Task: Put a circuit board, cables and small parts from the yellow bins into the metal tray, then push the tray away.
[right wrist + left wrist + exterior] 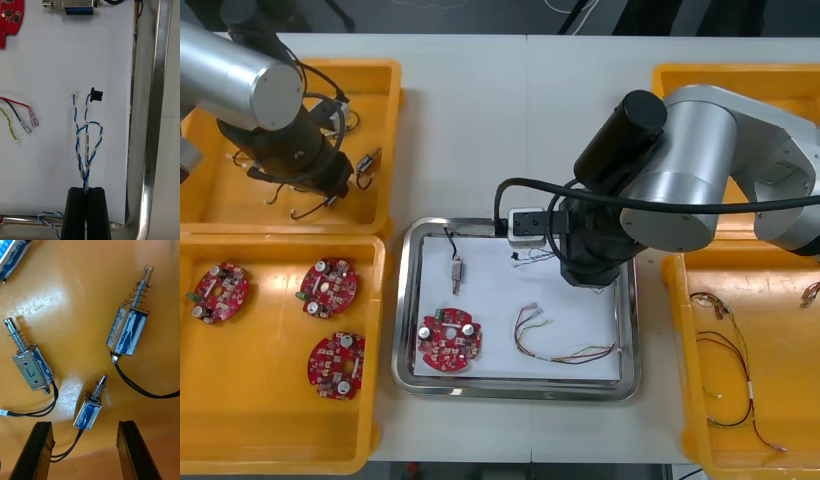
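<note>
My right gripper (86, 191) is closed tight on one twisted blue and white cable (87, 142). I pinch it partway along, and the rest stretches over the white liner at about 2 o'clock in the shiny metal tray (515, 390). The tray also holds one round red circuit board (449, 341) at 7 o'clock, one red and yellow cable (565, 352) at 5 o'clock, and one small metal part (456, 270) with a black lead at 10 o'clock.

My left gripper (84, 423) hangs with its jaws wide apart, holding nothing, over the far-left of four yellow plastic bins (380, 130). Under it lie three small metal parts (30, 365) (127, 328) (90, 410), and perhaps a fourth (11, 260) cut off at the edge.

The near-left bin (280, 440) holds three more round red circuit boards (220, 292) (328, 287) (336, 364). The near-right bin (695, 400) holds more red and yellow cables (725, 350).

All of this sits on a light table (470, 120), with dark floor beyond its far edge.
</note>
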Tool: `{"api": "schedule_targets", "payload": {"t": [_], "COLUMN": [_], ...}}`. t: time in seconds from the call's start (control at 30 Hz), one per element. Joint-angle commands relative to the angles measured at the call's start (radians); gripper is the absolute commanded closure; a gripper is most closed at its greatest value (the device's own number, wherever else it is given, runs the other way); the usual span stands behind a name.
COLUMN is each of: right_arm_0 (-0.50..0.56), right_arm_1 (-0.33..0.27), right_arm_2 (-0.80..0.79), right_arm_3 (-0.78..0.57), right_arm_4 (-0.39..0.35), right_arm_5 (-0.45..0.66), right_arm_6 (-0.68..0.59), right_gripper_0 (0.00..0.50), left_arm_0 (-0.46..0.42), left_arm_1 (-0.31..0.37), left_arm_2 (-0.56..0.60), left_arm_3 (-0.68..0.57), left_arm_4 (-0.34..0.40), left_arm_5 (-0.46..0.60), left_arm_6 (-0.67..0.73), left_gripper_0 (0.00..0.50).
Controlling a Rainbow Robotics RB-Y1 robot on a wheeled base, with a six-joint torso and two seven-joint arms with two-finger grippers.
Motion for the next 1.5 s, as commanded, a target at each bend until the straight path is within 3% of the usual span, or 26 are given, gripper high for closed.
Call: {"api": "schedule_targets", "payload": {"t": [0.03, 0.2, 0.47, 0.67, 0.7, 0.8, 1.07, 1.1, 1.13, 1.2, 1.23, 1.5], "right_arm_0": [-0.04, -0.038, -0.038, -0.04, -0.038, -0.038, -0.038, -0.038, -0.038, -0.038, -0.038, -0.038], "right_arm_1": [0.013, 0.001, 0.001, -0.001, 0.001, 0.002, 0.01, 0.012, 0.012, 0.015, 0.015, 0.018], "right_arm_2": [0.078, 0.125, 0.167, 0.167, 0.167, 0.168, 0.17, 0.171, 0.17, 0.17, 0.171, 0.171], "right_arm_3": [0.009, 0.027, 0.029, 0.048, 0.052, 0.058, 0.101, 0.101, 0.104, 0.104, 0.105, 0.113], "right_arm_4": [0.048, 0.051, 0.126, 0.134, 0.134, 0.134, 0.127, 0.127, 0.132, 0.134, 0.134, 0.134], "right_arm_5": [-0.056, -0.12, -0.147, -0.148, -0.15, -0.153, -0.174, -0.173, -0.173, -0.173, -0.173, -0.17], "right_arm_6": [0.014, 0.015, 0.017, 0.017, 0.017, 0.011, 0.006, 0.006, 0.011, 0.006, 0.006, 0.003], "right_gripper_0": [0.5, 0.5, 0.5, 0.5, 0.5, 0.5, 0.493, 0.477, 0.362, 0.079, 0.0, 0.0], "left_arm_0": [-0.05, -0.05, -0.05, -0.048, -0.048, -0.048, -0.047, -0.047, -0.047, -0.047, -0.047, -0.047], "left_arm_1": [-0.013, -0.013, -0.022, -0.024, -0.024, -0.027, -0.03, -0.03, -0.03, -0.03, -0.03, -0.019], "left_arm_2": [-0.034, -0.048, -0.069, -0.071, -0.071, -0.069, -0.071, -0.071, -0.071, -0.069, -0.071, -0.051], "left_arm_3": [0.028, 0.088, 0.094, 0.094, 0.094, 0.094, 0.094, 0.094, 0.094, 0.094, 0.094, 0.073], "left_arm_4": [0.007, 0.058, 0.052, 0.053, 0.053, 0.053, 0.053, 0.053, 0.052, 0.052, 0.052, 0.052], "left_arm_5": [-0.042, -0.102, -0.126, -0.126, -0.126, -0.126, -0.126, -0.126, -0.126, -0.126, -0.128, -0.126], "left_arm_6": [-0.138, -0.144, -0.14, -0.14, -0.14, -0.138, -0.138, -0.14, -0.14, -0.14, -0.14, -0.14], "left_gripper_0": [0.0, 0.0, 0.0, 0.0, 0.037, 0.5, 0.5, 0.5, 0.5, 0.5, 0.5, 0.5]}}
